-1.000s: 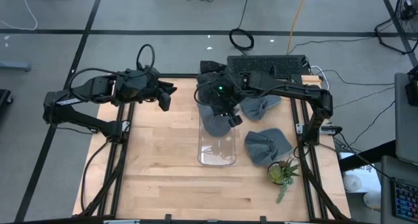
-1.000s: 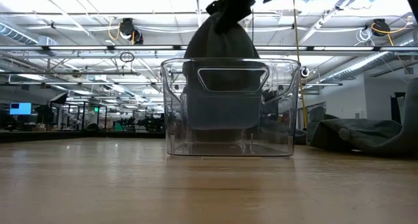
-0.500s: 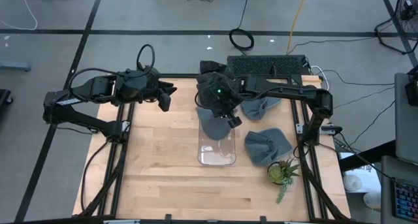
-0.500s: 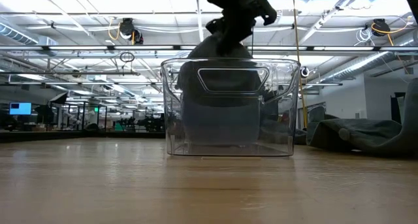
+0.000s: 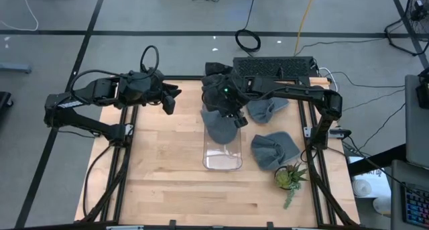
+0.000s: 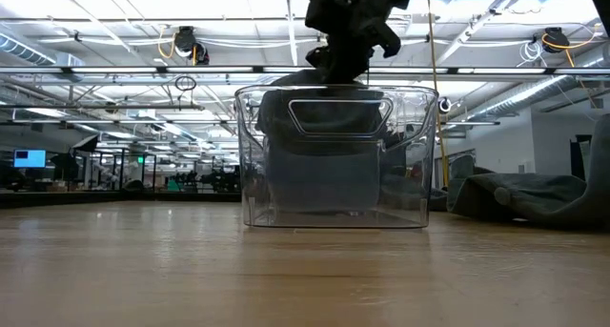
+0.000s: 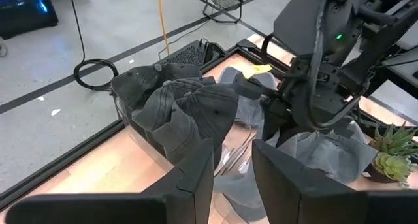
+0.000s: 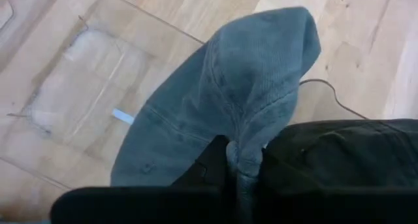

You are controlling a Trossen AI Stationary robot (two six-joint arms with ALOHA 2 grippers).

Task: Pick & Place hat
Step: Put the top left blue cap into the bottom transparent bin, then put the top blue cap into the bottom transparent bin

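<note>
My right gripper (image 5: 231,116) is shut on a grey hat (image 5: 218,126) over the far end of a clear plastic bin (image 5: 221,164) in the middle of the table. In the low view the gripper (image 6: 345,58) stands just above the bin's rim, and the hat (image 6: 315,146) fills the bin (image 6: 257,174) behind its near wall. The right wrist view shows the hat (image 8: 222,100) spread below the fingers. My left gripper (image 5: 169,100) waits open near the table's far left, above the wood; its wrist view (image 7: 233,168) looks toward the bin. My right gripper pinches a raised fold of the hat's crown (image 8: 240,160) between its two fingers, from above, pointing down. The hat hangs below the fingers, and its lower part has sunk into the bin's far end (image 6: 315,189).
Two more grey hats lie right of the bin, one near (image 5: 275,151) and one farther (image 5: 268,109). A pile of dark hats (image 5: 218,72) sits at the far edge beside a black box (image 5: 275,68). A small potted plant (image 5: 290,178) stands near right. Bare wood lies left of the bin.
My right gripper has come down toward the bin's rim and moved a little toward the far edge, still shut. The hat, which hung with its top well above the rim, has sunk into the bin and bunched up there.
</note>
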